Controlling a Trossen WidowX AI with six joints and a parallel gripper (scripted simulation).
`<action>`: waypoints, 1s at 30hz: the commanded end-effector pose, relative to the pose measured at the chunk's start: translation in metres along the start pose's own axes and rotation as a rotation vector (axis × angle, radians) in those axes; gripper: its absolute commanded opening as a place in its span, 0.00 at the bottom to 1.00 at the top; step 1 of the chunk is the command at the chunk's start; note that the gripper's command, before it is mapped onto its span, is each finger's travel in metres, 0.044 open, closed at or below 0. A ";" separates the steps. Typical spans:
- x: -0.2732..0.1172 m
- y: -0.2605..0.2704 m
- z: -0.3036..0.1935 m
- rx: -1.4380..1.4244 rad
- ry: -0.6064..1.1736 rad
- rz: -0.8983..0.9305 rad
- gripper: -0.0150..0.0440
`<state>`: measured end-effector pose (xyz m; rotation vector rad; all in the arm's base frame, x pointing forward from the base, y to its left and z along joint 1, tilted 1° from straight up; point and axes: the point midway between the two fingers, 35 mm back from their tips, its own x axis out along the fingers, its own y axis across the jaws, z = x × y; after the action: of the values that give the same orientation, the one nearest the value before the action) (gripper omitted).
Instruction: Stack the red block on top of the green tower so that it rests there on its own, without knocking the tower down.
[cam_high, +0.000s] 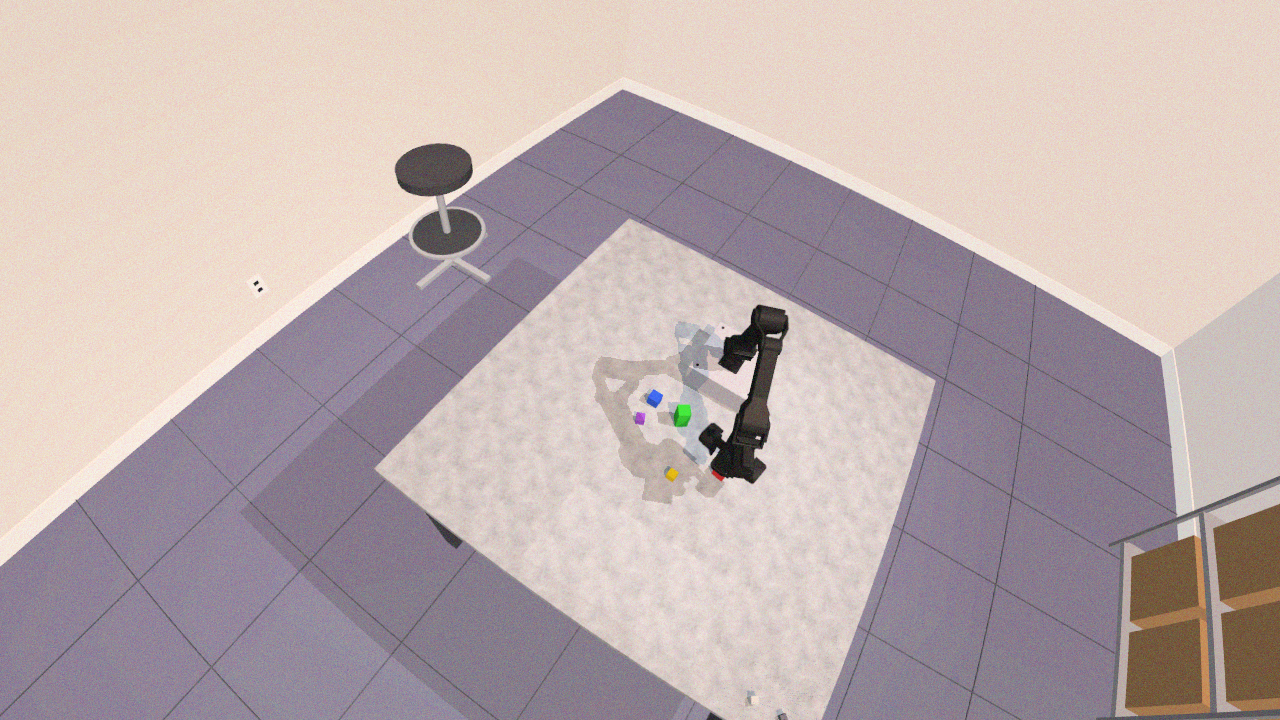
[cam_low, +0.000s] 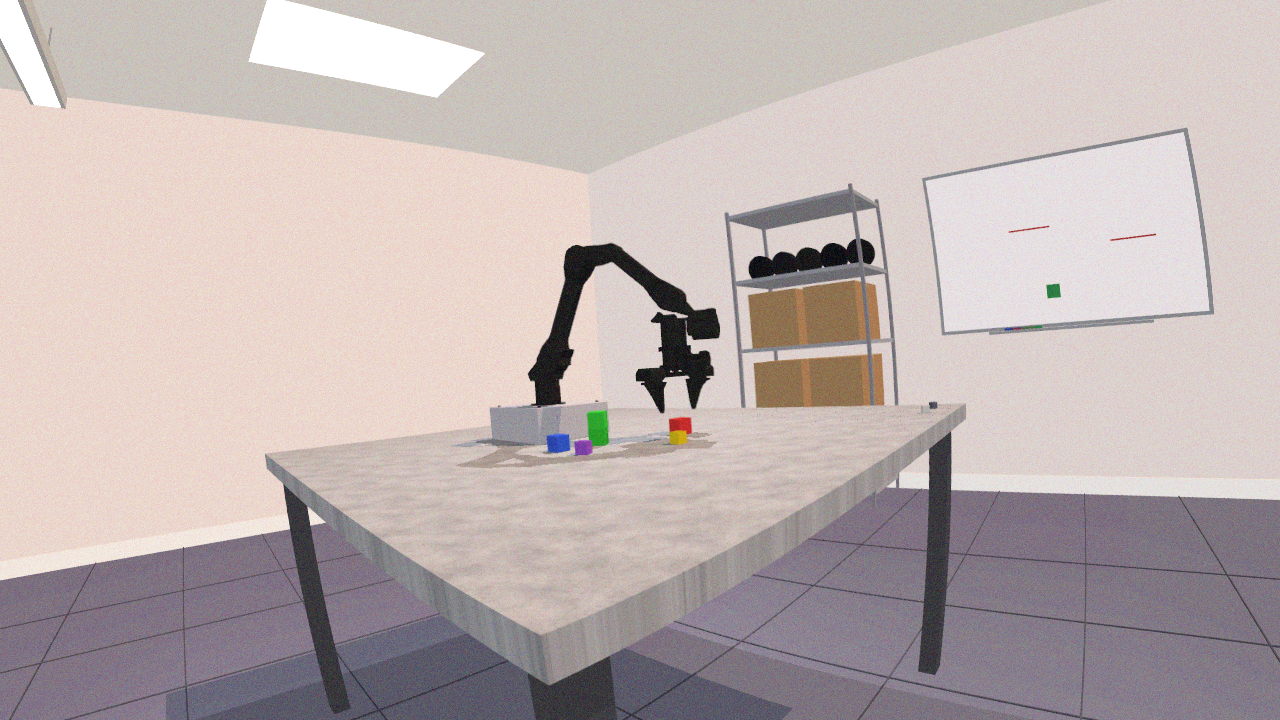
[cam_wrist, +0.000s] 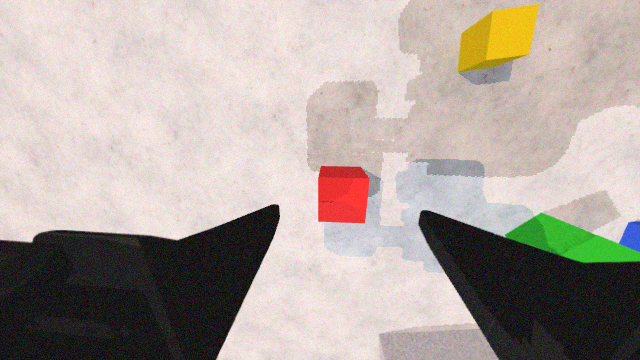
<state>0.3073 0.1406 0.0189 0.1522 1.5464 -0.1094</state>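
The red block (cam_high: 717, 476) (cam_low: 680, 425) (cam_wrist: 342, 200) sits on the table, partly hidden by the arm in the top view. My gripper (cam_low: 677, 409) (cam_wrist: 347, 214) is open, pointing down with nothing between its fingers. It hangs above the red block, which shows between the two fingertips in the wrist view, nearer the left one. The green tower (cam_high: 682, 415) (cam_low: 597, 428) (cam_wrist: 570, 240) stands upright on the table, between the arm's base and the small blocks. In the wrist view the right finger partly hides it.
A yellow block (cam_high: 671, 474) (cam_low: 678, 437) (cam_wrist: 507, 35) lies near the red one. A blue block (cam_high: 655, 398) (cam_low: 558, 443) (cam_wrist: 632, 237) and a small purple block (cam_high: 640, 418) (cam_low: 583, 447) lie near the green tower. The pale arm base (cam_low: 519, 424) stands behind them.
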 end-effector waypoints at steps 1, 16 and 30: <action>0.004 0.001 0.000 -0.003 -0.003 0.007 1.00; 0.026 0.002 0.001 -0.003 -0.003 0.007 1.00; 0.047 0.002 0.000 -0.003 -0.003 0.007 1.00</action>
<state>0.3107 0.1435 -0.0211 0.1552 1.5327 -0.1002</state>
